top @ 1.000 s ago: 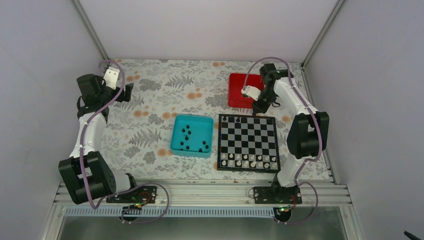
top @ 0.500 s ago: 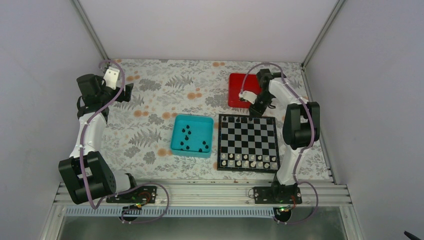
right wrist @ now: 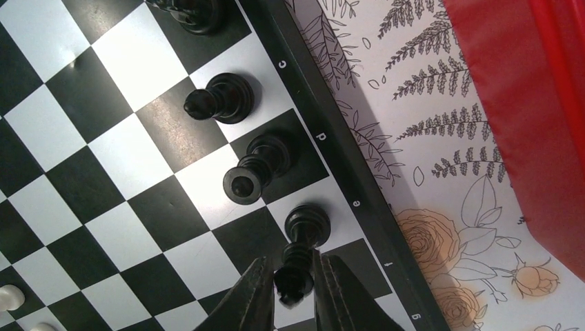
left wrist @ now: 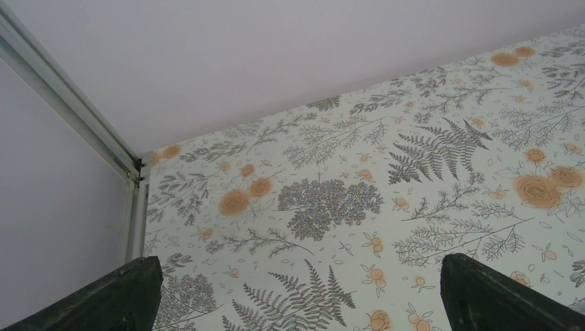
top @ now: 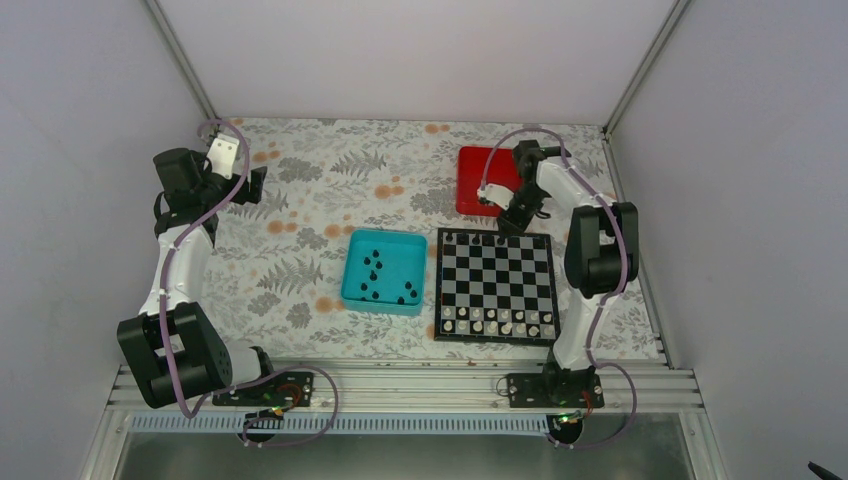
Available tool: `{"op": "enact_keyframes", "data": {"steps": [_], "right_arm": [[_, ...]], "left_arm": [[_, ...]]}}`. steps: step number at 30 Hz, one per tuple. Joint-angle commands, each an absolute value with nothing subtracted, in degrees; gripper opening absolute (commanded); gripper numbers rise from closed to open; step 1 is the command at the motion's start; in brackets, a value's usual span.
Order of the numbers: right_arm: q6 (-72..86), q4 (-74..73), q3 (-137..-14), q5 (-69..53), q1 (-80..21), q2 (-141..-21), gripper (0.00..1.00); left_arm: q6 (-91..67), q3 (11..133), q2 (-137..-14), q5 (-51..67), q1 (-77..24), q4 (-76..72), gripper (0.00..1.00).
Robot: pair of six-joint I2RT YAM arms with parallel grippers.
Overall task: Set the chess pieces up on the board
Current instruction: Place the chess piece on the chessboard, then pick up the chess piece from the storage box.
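The black-and-grey board (top: 500, 280) lies right of centre. My right gripper (top: 508, 230) hangs over its far edge. In the right wrist view the right gripper (right wrist: 293, 289) is shut on the head of a black chess piece (right wrist: 303, 231), whose base rests on the back-row square by the letter e. Four more black pieces (right wrist: 256, 169) stand along that row. Several black pieces (top: 375, 270) lie in the teal tray (top: 347, 268). My left gripper (top: 258, 185) is open and empty at the far left, its fingertips (left wrist: 131, 296) wide apart over the floral cloth.
A red tray (top: 478, 180) sits just behind the board, also seen in the right wrist view (right wrist: 531, 103). White pieces (top: 495, 322) fill the board's near rows. Grey walls enclose the table on three sides.
My right arm has lowered, with the gripper staying over the back row. The left arm has not moved.
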State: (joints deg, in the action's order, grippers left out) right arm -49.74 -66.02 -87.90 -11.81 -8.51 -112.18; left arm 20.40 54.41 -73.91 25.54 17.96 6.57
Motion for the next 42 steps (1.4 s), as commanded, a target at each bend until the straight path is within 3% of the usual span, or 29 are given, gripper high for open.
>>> {"op": "enact_keyframes", "data": {"steps": [1,9,14,27,42], "right_arm": [[-50.19,-65.83,-87.61,-12.79,-8.01,-113.38,0.18],[-49.75,-66.73,-89.49,-11.89,-8.19,-111.48,0.32],[-48.44,-71.38,-97.38,-9.81,-11.95,-108.21,0.4],[-43.9,-68.57,-111.83,-5.52,-45.25,-113.95,0.45],[-42.45,-62.23,-111.61,-11.02,-54.68,-126.95,0.44]], "left_arm": [[20.31,55.28,-74.1,26.66,18.44,6.65,1.0],[20.4,55.28,-74.2,26.7,18.46,6.65,1.0],[20.3,55.33,-74.1,26.84,18.46,6.59,1.0],[20.33,55.1,-73.56,26.85,18.5,6.73,1.0],[20.3,54.5,-73.18,28.2,18.63,6.68,1.0]]}}
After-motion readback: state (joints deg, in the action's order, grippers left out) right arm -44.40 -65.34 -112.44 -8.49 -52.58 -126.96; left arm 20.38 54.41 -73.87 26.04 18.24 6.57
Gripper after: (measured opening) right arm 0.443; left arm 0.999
